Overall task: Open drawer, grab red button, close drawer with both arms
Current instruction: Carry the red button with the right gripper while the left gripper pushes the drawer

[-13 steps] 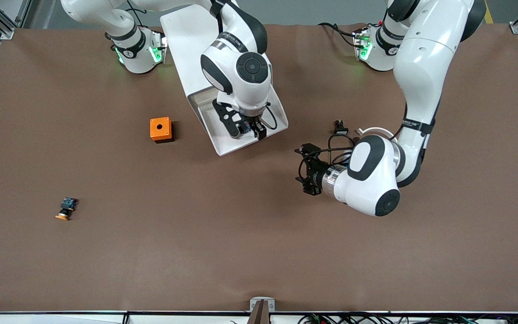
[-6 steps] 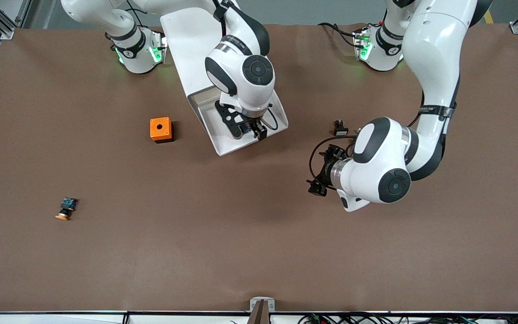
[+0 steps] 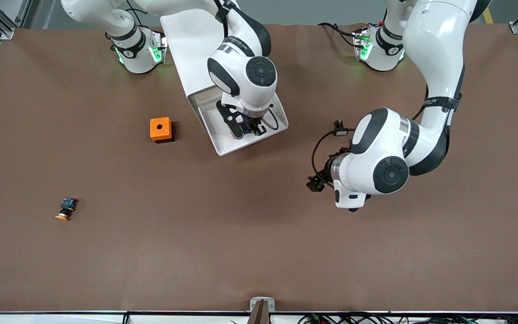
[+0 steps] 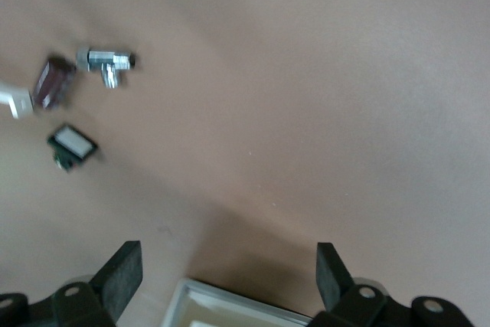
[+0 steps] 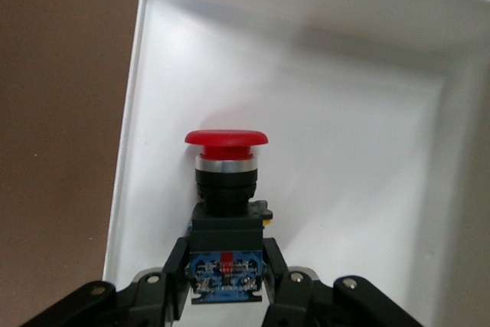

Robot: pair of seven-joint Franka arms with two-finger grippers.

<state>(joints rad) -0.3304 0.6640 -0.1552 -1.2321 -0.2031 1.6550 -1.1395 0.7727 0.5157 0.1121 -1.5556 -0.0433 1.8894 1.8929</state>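
The drawer (image 3: 223, 146) is pulled out of the white cabinet (image 3: 187, 40) as a shallow white tray. My right gripper (image 3: 247, 130) is over the tray and shut on the button. In the right wrist view the gripper (image 5: 226, 262) clamps the button's blue back end (image 5: 226, 273), and its red cap (image 5: 226, 138) points out over the tray floor (image 5: 344, 158). My left gripper (image 3: 315, 182) hangs over bare table beside the drawer, toward the left arm's end. In the left wrist view it (image 4: 226, 277) is open and empty, with a corner of the drawer (image 4: 230, 304) showing between its fingers.
An orange cube with a hole (image 3: 160, 129) sits beside the drawer toward the right arm's end. An orange-capped button (image 3: 65, 209) lies nearer the front camera. Small parts (image 3: 340, 128) lie by the left arm; the left wrist view shows a metal fitting (image 4: 107, 63) and a small switch (image 4: 73, 145).
The left arm's wrist has turned and its gripper has shifted a little toward the left arm's end. The right gripper has stayed over the tray and has closed on the button.
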